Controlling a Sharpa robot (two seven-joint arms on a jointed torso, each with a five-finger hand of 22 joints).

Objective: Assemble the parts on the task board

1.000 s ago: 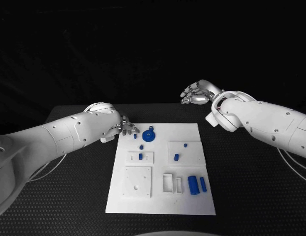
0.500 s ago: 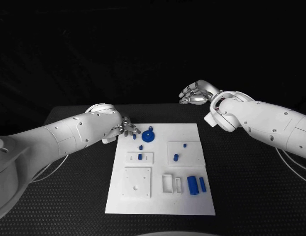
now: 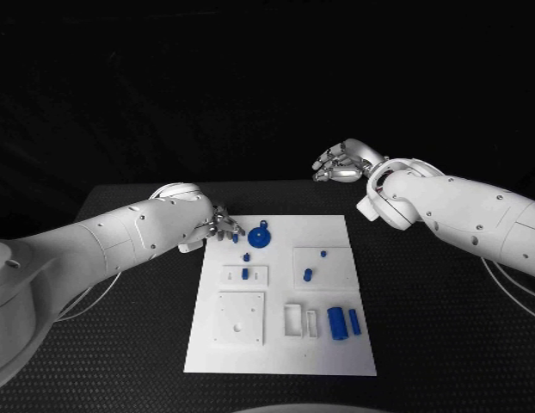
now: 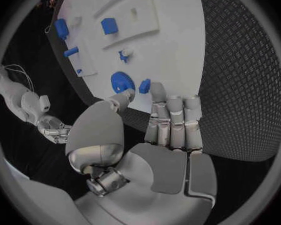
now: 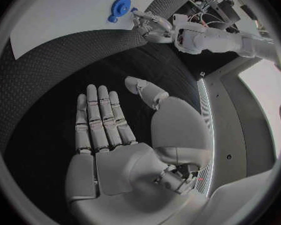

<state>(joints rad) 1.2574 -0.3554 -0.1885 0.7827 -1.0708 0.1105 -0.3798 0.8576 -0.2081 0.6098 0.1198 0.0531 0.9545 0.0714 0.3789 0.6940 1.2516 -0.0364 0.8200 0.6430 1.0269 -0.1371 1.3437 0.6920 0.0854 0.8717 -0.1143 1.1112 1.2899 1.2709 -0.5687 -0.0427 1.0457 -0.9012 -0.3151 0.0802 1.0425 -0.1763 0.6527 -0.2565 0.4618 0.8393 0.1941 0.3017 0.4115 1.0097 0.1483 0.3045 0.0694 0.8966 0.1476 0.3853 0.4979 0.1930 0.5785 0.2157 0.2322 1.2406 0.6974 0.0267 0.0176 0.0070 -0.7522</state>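
— Left hand (image 3: 218, 225) first: what is it doing?

— It sits at the far left corner of the task board (image 3: 280, 344), fingers nearly straight and side by side, holding nothing. The left wrist view puts its fingertips (image 4: 158, 91) just beside a small blue block (image 4: 144, 86), with the round blue disc (image 3: 261, 237) right next to that.

— How would those parts handle?

— I'd judge them light, stiff and probably slick. The disc wants a pinch across its rim; the block, a pinch on opposite faces.

— And the right hand (image 3: 346, 162)?

— Raised beyond the board's far edge, over the counter (image 3: 466, 344), palm flat, fingers close together, empty.

— What does each view add?

— The head view lays out the whole board, including the two blue bars (image 3: 345, 323) near the right edge. Only the wrist view shows how near the fingertips are to the block.
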